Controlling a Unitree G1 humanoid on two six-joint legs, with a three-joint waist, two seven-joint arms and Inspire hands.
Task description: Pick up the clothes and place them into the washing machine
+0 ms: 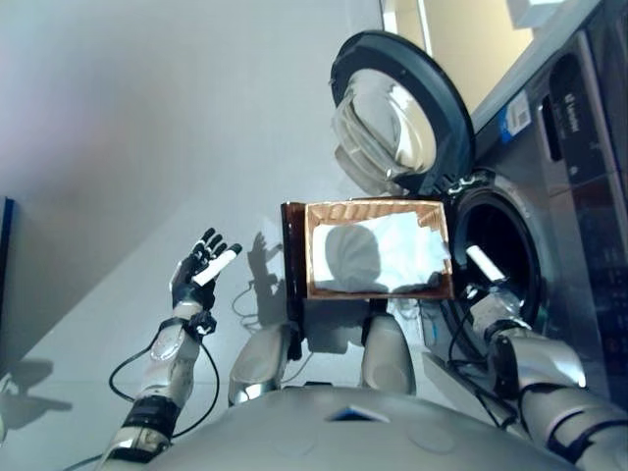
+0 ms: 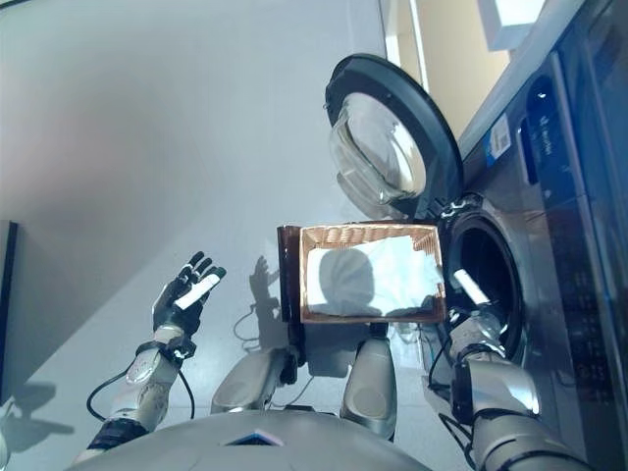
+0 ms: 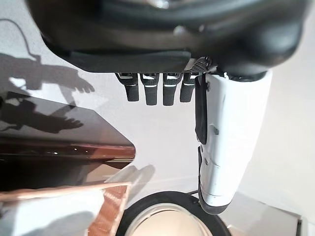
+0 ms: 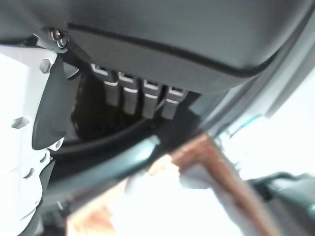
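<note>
Light was bright and hard, throwing crisp dark shadows across the pale floor [image 1: 147, 147] and a rounded shadow over the white clothes [image 1: 392, 257] in the basket [image 1: 378, 291]. Glare washed the glass of the washing machine door [image 1: 397, 113]. The right wrist view was blurred throughout; the drum opening [image 1: 500, 250] stayed dark.

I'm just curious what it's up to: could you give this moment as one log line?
left hand: open, empty, raised | right hand: open, at washer opening | door: open | clothes: in basket
</note>
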